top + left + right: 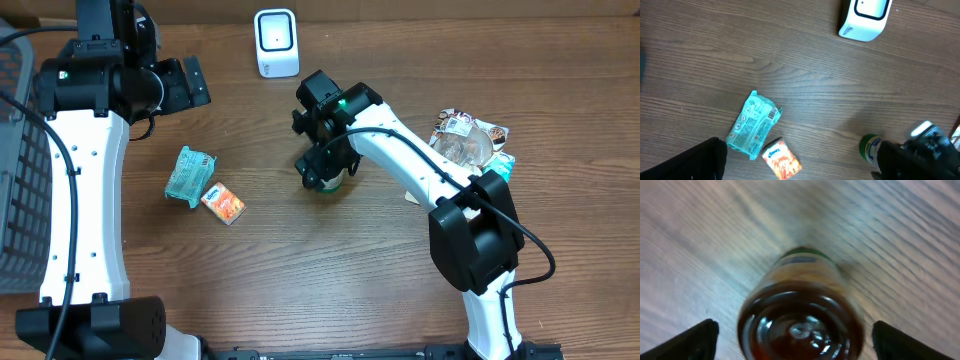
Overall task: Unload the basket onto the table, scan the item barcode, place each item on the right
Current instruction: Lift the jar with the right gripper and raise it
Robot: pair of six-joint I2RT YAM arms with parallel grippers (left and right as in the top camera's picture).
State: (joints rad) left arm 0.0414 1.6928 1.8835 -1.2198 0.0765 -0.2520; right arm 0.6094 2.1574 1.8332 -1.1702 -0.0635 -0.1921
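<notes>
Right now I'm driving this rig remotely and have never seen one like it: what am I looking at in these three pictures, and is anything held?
You have two white jointed arms at a wooden table, each ending in a two-finger pincer. The wide picture comes from a fixed camera above; the other two come from cameras on the wrists.

From above, the left pincer hovers open and empty at the upper left. The right pincer stands over a small jar with a green lid. Its wrist view shows both fingertips spread apart with gaps beside the jar, so nothing is held.

Also on the table are a white barcode scanner, a teal packet, a small orange box and crumpled wrappers at the right.
</notes>
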